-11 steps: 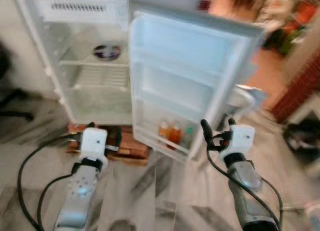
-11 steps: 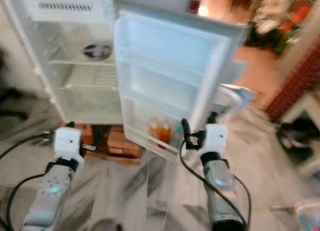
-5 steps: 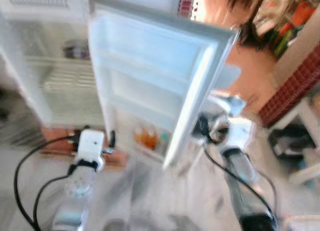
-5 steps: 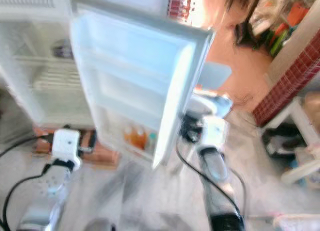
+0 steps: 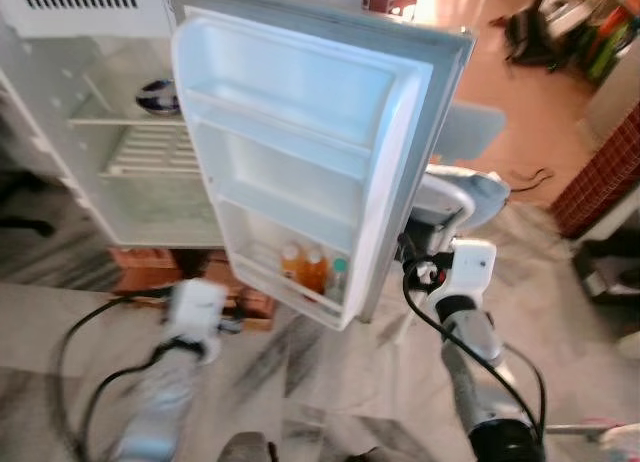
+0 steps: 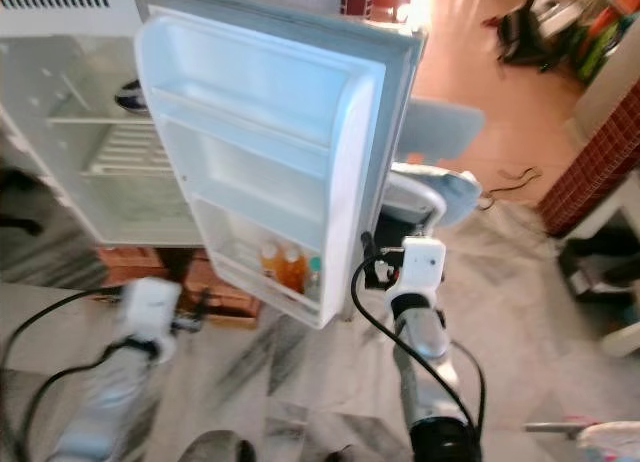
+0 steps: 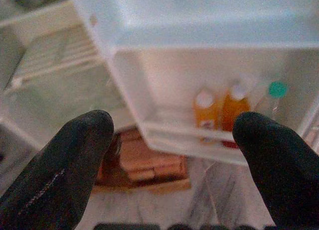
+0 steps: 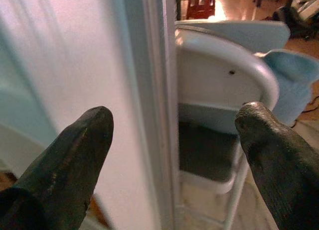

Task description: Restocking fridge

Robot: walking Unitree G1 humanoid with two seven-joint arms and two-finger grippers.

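Two claws are raised before an open fridge, both with their fingers spread apart and holding nothing. The right claw (image 6: 372, 254) sits at the outer edge of the fridge door (image 6: 262, 132), its black fingers (image 8: 60, 155) either side of that edge in the right wrist view without visibly touching it. Just beyond this claw stands a white folding chair (image 8: 219, 105) with a pale blue seat back behind it. The left claw (image 5: 215, 317), blurred, hangs low on the other side of the door, above the grey marbled floor (image 5: 330, 382). Ahead of it, in the door's bottom shelf, stand two orange bottles (image 7: 219, 110) side by side and, just beside them, a clear bottle with a green cap (image 7: 274, 93); the door's upper shelves hold nothing. Below and past the left claw lies a stack of reddish bricks (image 7: 149, 163) under the fridge cabinet (image 5: 60, 102). Farther in, a wire rack (image 5: 150, 152) crosses the cabinet, with a dark round bowl (image 5: 157, 94) on the shelf above it.
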